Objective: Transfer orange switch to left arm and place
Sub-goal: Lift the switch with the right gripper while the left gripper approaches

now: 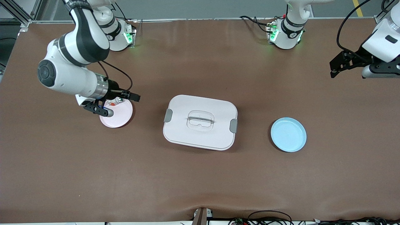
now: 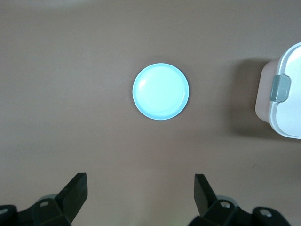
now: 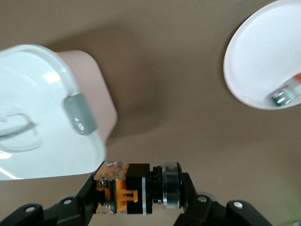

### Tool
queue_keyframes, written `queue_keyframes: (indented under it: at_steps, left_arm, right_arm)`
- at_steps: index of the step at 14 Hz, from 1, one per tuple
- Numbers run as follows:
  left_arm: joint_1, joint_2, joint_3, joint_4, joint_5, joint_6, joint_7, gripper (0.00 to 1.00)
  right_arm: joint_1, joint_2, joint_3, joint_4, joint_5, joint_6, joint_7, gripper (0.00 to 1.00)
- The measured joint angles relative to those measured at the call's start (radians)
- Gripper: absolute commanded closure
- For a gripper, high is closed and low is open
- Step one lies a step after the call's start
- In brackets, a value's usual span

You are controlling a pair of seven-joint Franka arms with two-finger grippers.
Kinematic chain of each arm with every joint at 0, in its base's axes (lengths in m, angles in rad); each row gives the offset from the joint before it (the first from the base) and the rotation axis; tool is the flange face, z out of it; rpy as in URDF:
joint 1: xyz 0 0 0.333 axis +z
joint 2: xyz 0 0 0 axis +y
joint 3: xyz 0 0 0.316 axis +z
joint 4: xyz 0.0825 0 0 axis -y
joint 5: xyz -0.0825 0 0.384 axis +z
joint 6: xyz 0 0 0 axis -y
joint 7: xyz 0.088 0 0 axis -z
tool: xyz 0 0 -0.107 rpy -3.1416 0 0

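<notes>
My right gripper (image 3: 136,190) is shut on the orange switch (image 3: 127,188), a small black block with an orange face and a silver collar. In the front view this gripper (image 1: 133,97) hangs over the edge of the pink plate (image 1: 120,117), on the side toward the box (image 1: 200,122); its fingers hide the switch there. The box is white with grey latches and stands in the middle of the table, closed. My left gripper (image 1: 333,69) is open and empty, up over bare table at the left arm's end. Its wrist view shows its gripper (image 2: 141,183) above the mat.
The pink plate (image 3: 258,61) holds a clear-silvery small part with an orange bit (image 3: 286,94), which also shows in the front view (image 1: 117,101). An empty blue plate (image 1: 288,134) lies between the box and the left arm's end, and appears in the left wrist view (image 2: 161,92).
</notes>
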Motion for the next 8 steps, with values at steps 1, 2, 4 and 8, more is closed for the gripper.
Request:
queue_keyframes:
  at_steps: [1, 2, 4, 8]
  left_arm:
    - [-0.001, 0.015, -0.001, 0.0, 0.0, 0.0, 0.0, 0.0]
    - [-0.001, 0.036, -0.001, 0.0, 0.0, 0.0, 0.0, 0.0]
    - [0.001, 0.088, -0.001, 0.001, -0.004, 0.001, 0.0, 0.0]
    - [0.005, 0.131, -0.002, 0.049, -0.096, 0.005, 0.021, 0.0]
  right_arm:
    - [0.031, 0.006, 0.001, 0.037, 0.021, 0.0, 0.096, 1.0]
    - [0.06, 0.018, 0.001, 0.078, 0.047, 0.0, 0.184, 1.0]
    - [0.113, 0.061, 0.001, 0.177, 0.094, 0.001, 0.348, 1.0]
    - [0.219, 0.228, 0.001, 0.414, 0.13, 0.02, 0.689, 1.0]
